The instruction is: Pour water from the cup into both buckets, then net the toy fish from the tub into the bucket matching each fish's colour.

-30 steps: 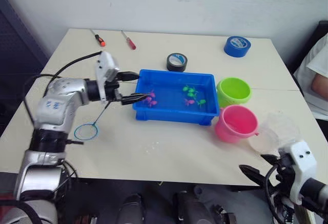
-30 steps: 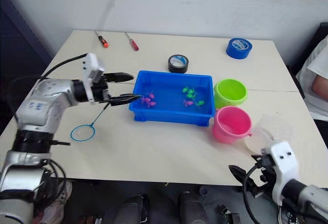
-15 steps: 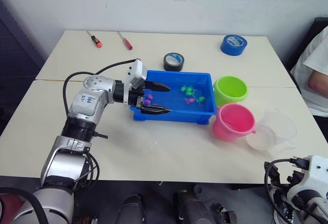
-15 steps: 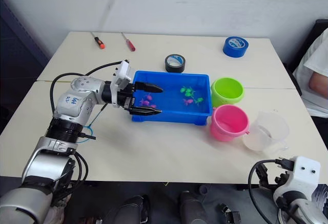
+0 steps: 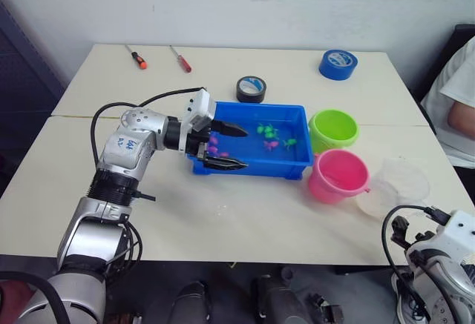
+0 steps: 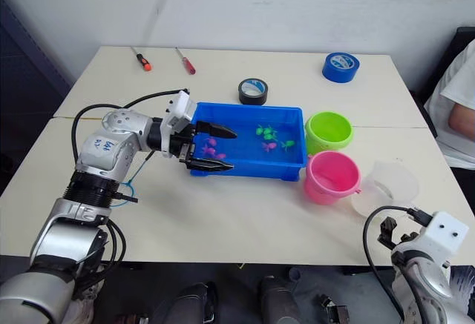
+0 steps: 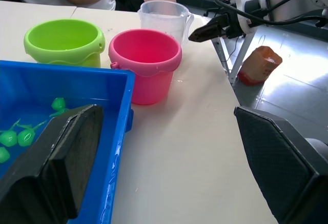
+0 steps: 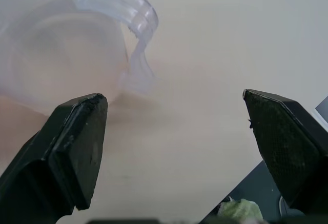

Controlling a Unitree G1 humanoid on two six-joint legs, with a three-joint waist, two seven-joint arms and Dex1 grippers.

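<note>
The blue tub (image 5: 295,162) sits mid-table, with pink toy fish (image 5: 214,144) at its left end and green fish (image 5: 270,130) further right. My left gripper (image 5: 241,147) is open and straddles the tub's near-left wall: one finger over the water, the other outside above the table. To the right of the tub stand the lime green bucket (image 5: 334,130) and the pink bucket (image 5: 339,176). The clear cup (image 5: 401,187) stands upright beside the pink one. My right gripper (image 8: 174,101) is open and empty, above the table's near-right corner, close to the cup (image 8: 61,44). The net's hoop (image 6: 128,186) peeks out behind my left arm.
At the back of the table lie a black tape roll (image 5: 251,88), a blue tape roll (image 5: 338,64) and two screwdrivers (image 5: 137,58) (image 5: 182,58). A seated person's arm (image 5: 460,113) reaches in at the right edge. Bare tabletop spreads in front of the tub.
My left gripper swung right from beside the net to the tub's left end, and has held there for the last half second. My right gripper dropped slightly over the table's near-right corner.
</note>
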